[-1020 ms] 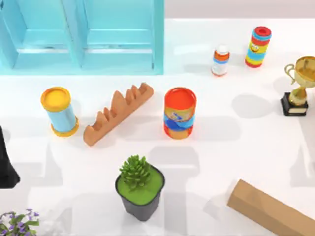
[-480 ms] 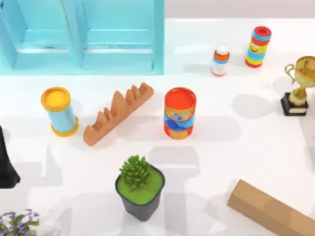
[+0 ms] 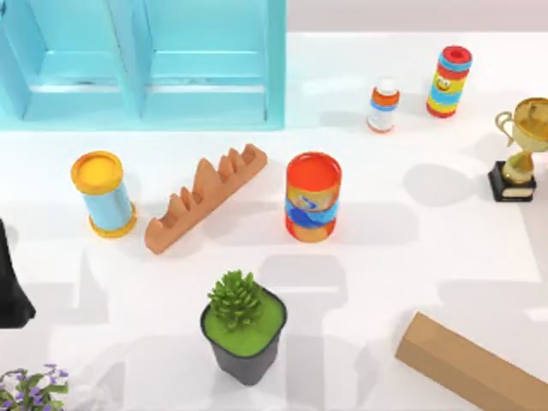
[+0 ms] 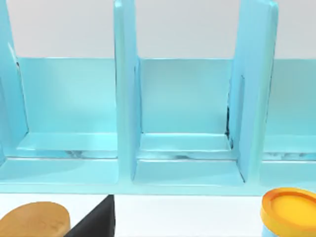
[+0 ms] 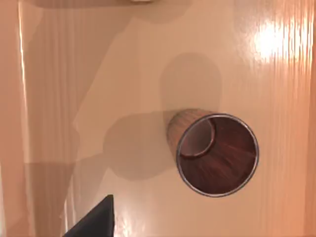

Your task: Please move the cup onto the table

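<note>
On the desk point(image 3: 411, 257), top view, eleven things are counted, one of each, placed here relative to the red-orange can point(image 3: 312, 197) with a blue band, which stands near the middle.

- Left of the can: one terracotta toothed block point(image 3: 205, 197) lying at a slant, and beyond it one blue canister point(image 3: 104, 194) with a yellow lid, upright.
- Behind the can and to its left: one light-blue cabinet point(image 3: 141, 64) with open compartments.
- Behind the can and to its right: one small white bottle point(image 3: 384, 105), and just beside that one striped tube point(image 3: 449, 81) with a smiling face.
- Far right of the can: one gold trophy point(image 3: 521, 150) on a black base.
- In front of the can: one dark pot with a green plant point(image 3: 244, 330). At the front left corner is one purple-flowered plant point(image 3: 30, 387), and at the front right one cardboard box point(image 3: 471, 364), lying flat.
- Far left of the can, at the desk's edge: the left arm point(image 3: 10, 282), parked. Whether the left claw point(image 4: 96, 222) is wide or narrow cannot be told.

Right wrist view: one cup point(image 5: 217, 155), brown and ribbed, stands upright on a glossy flat surface, its shiny mouth facing the camera. It lies near the right claw point(image 5: 94, 219) but apart from it, and nothing touches it. Whether this claw is wide or narrow cannot be told.
</note>
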Controlling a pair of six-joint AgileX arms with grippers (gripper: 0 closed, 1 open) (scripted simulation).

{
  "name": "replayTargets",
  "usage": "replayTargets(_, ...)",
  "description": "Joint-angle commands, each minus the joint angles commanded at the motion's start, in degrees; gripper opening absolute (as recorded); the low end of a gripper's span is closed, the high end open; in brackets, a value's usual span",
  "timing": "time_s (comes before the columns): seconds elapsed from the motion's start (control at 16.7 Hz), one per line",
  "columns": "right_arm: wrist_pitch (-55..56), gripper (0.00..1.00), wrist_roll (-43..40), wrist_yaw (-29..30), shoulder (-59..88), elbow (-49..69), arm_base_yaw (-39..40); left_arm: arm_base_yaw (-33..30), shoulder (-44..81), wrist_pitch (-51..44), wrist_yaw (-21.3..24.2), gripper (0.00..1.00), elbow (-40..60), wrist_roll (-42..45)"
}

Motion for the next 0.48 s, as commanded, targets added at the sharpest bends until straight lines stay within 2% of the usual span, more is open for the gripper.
replayTargets(0.24,-10.16,1.00,-4.43,0.16,13.69,11.73,-4.42,0.00,0.00,0.00,0.00,1.00,0.00,0.00)
replayTargets(0.48,-13.78,1.00,-5.95,0.22,17.97,15.21,-5.88,0.00,0.00,0.00,0.00,1.00,0.00,0.00)
